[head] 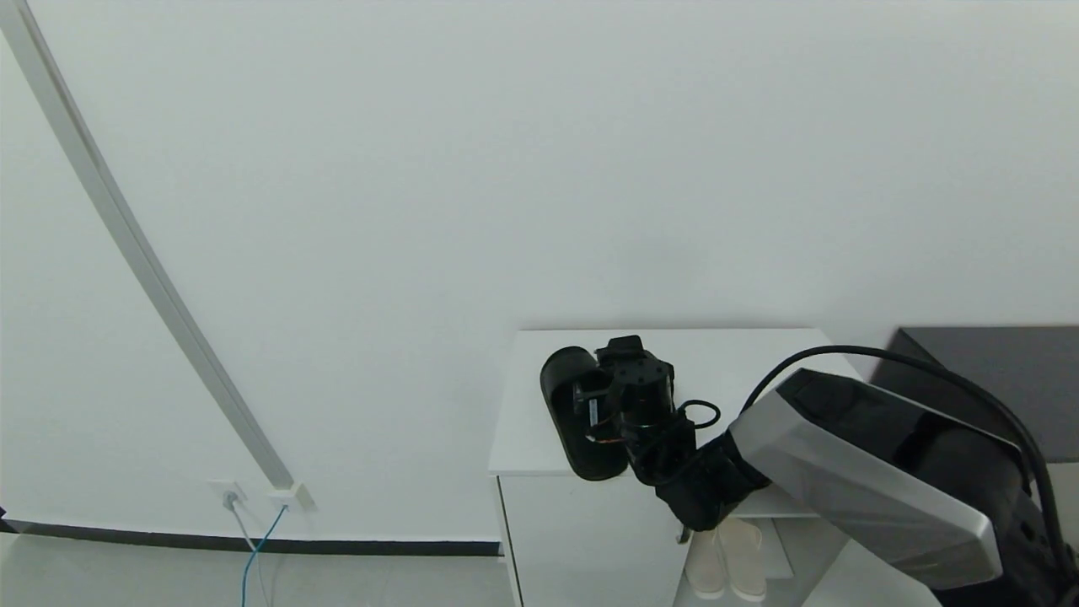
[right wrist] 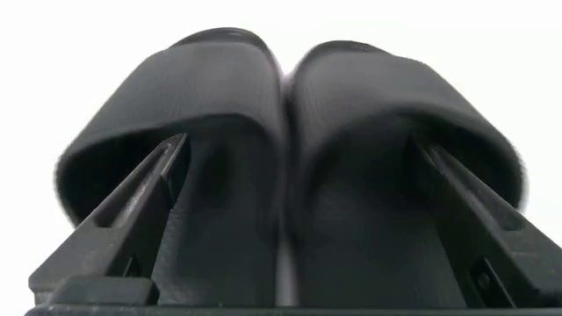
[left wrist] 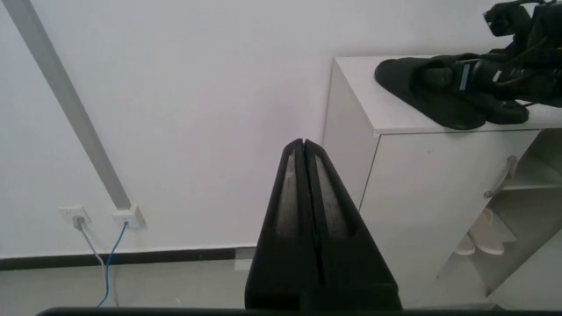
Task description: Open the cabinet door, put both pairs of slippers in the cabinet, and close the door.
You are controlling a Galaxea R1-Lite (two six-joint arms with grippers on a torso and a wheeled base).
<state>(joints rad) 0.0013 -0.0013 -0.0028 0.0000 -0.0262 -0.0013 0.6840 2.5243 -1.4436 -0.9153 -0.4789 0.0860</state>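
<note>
Item: black slippers (head: 575, 409), pair, side by side on the cabinet (head: 590, 539) top at its front edge, heels slightly overhanging. R hand (right wrist: 296, 145) is spread wide. One finger (right wrist: 140, 219) is inside the left slipper's strap and the other inside the right; the jaws are not seen pinching, so no grip is confirmed. L hand (left wrist: 303, 145) has its fingers pressed together w/ nothing held, and hangs well apart from the cabinet on its left side. White slippers (head: 727, 561) are already inside, on a lower shelf, and that side of the cabinet is open.

Handling, as a judgement: the slippers look like light moulded foam or rubber, w/ flexible straps and a textured, non-slip finish; not fragile. Best hold is prob. closing on the two inner strap walls together, so both lift as one. The risk is one slipper swinging or dropping out if the pinch is shallow.

Views: R wrist cam gives finger placement under the straps, which the head cam cannot, as the wrist blocks it. Head cam gives the pair's position on the top and the overhang. L wrist cam adds the side profile, w/ soles flat on top, plus the handle (left wrist: 504, 176) and open shelf (left wrist: 537, 183).
</note>
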